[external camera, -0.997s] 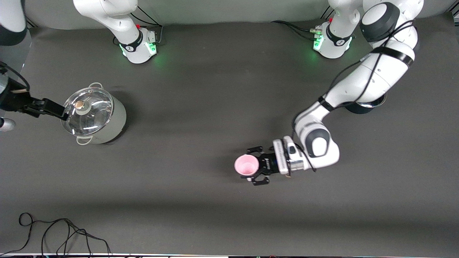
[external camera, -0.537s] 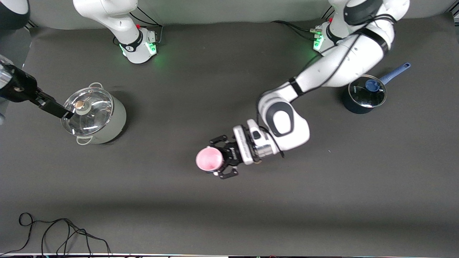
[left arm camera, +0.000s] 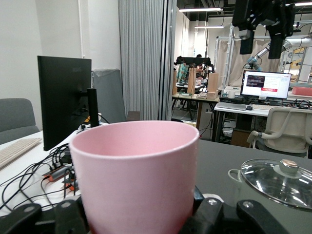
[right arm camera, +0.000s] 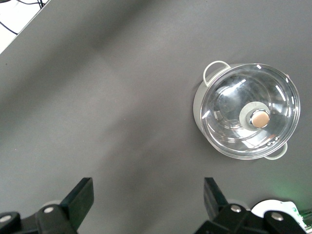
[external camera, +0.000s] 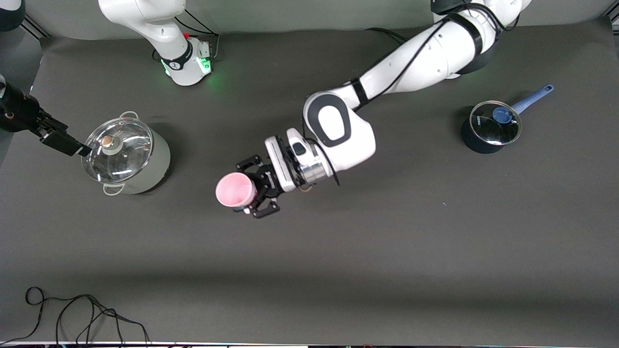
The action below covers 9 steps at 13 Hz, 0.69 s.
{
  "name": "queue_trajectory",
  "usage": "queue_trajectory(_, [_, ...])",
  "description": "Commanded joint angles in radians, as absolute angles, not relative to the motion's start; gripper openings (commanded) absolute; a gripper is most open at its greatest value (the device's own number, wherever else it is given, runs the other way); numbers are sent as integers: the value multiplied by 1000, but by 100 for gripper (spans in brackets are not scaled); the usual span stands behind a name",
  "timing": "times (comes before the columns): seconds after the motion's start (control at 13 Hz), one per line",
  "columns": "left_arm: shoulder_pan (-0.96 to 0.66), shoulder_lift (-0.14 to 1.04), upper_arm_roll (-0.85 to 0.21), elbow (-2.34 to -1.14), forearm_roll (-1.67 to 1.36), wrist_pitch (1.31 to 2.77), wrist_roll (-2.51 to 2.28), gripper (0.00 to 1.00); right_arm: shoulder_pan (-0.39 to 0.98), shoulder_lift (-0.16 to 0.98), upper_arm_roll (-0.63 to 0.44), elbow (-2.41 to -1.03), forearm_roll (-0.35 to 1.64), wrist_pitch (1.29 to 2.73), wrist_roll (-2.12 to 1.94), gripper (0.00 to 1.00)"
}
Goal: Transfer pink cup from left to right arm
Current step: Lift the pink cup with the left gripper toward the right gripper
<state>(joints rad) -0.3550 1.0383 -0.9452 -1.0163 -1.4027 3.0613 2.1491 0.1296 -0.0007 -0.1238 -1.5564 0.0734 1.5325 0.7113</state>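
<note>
Two arms show in my front view: the left gripper (external camera: 252, 191) is clamped on the pink cup (external camera: 235, 190), held in the air over the table's middle, while the right gripper (external camera: 65, 143) hangs above the table's edge beside the grey lidded pot (external camera: 126, 155). Left wrist view: cup (left arm camera: 134, 175) fills the foreground between the fingers (left arm camera: 68, 219). Right wrist view: fingers (right arm camera: 80, 197) spread apart, empty, high above the table, pot (right arm camera: 247, 116) below.
</note>
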Motion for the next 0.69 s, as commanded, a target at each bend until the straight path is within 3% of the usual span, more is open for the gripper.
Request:
queue_trajectory(0.0, [-458, 1034, -917, -924, -1413, 3155, 2132, 0, 133, -2, -124, -1551, 87, 1528, 739, 100])
queue_trajectory(0.23, [-509, 1034, -919, -904, -1413, 3217, 2129, 0, 138, 17, -118, -1523, 89, 1537, 741, 100])
queue_trajectory(0.61, [-564, 1035, -887, -885, -1413, 3249, 2128, 0, 237, 133, -117, -1350, 110, 1522, 922, 100])
